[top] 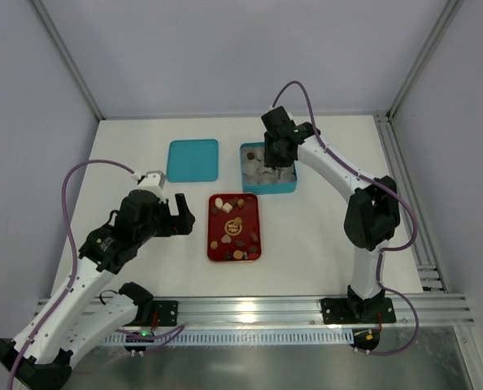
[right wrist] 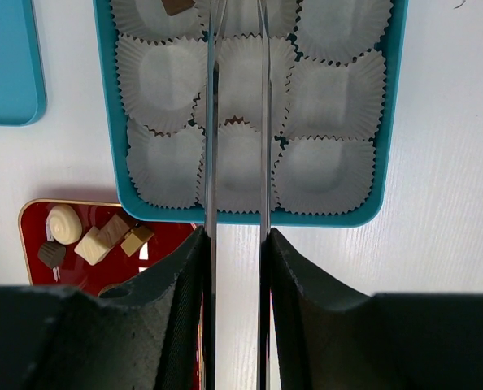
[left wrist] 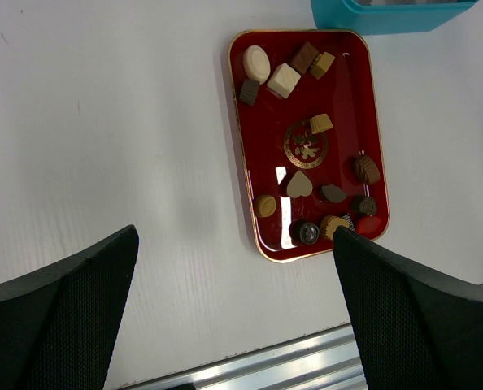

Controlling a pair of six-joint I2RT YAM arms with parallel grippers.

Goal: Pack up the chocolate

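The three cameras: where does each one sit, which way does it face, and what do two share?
Top external: above and behind the arms, looking down on the table; the left arm and right arm both show.
Left wrist: on the left arm, looking down at the red tray of chocolates; its two black fingers show, wide apart.
Right wrist: on the right arm, looking down into the blue box of paper cups; its two long fingers show.
Shared: both wrist views show the tray and the box.
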